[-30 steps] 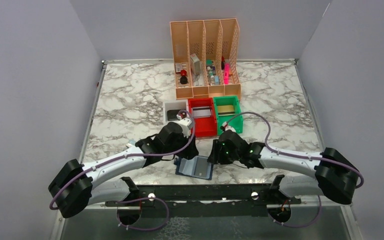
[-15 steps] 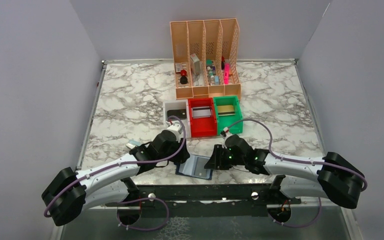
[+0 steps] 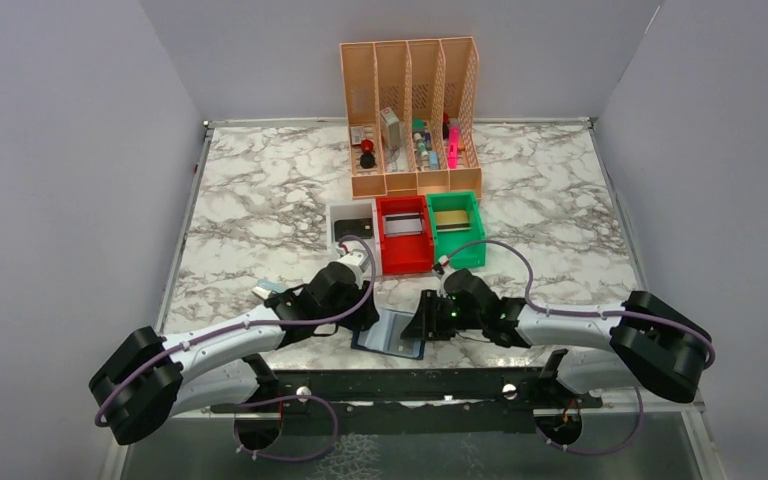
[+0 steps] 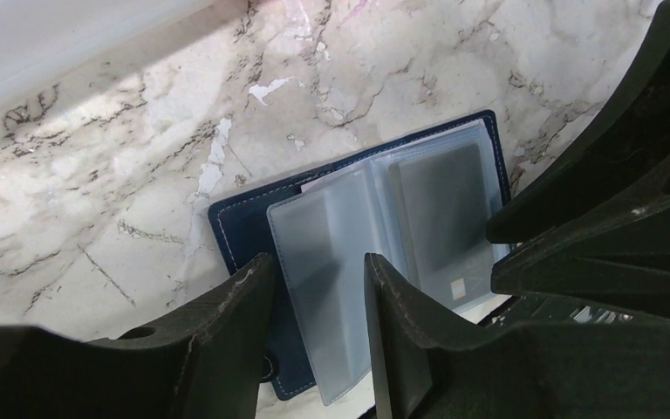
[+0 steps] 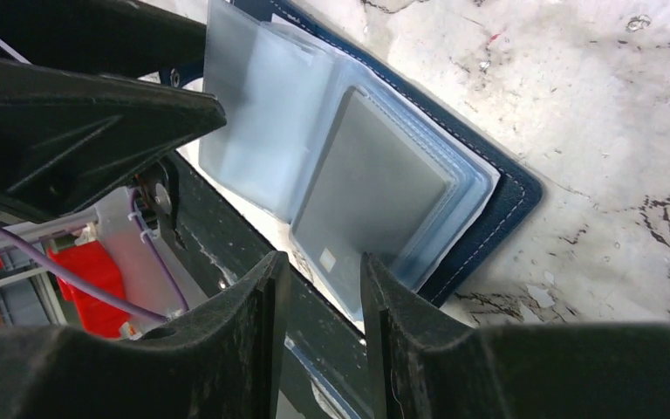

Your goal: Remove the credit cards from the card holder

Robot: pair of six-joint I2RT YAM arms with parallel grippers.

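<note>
The left gripper [image 3: 364,318] has drawn back from the red bin [image 3: 403,235] toward the table's near edge. The right gripper [image 3: 423,322] has slid left to the card holder [image 3: 392,335]; both jaws narrowed.

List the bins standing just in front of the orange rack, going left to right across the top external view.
white bin → red bin → green bin

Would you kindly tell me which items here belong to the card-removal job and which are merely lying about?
Job in hand: card holder, grey card in its pocket, left claw, right claw.
Lying about: orange file rack, white bin, red bin, green bin.
</note>
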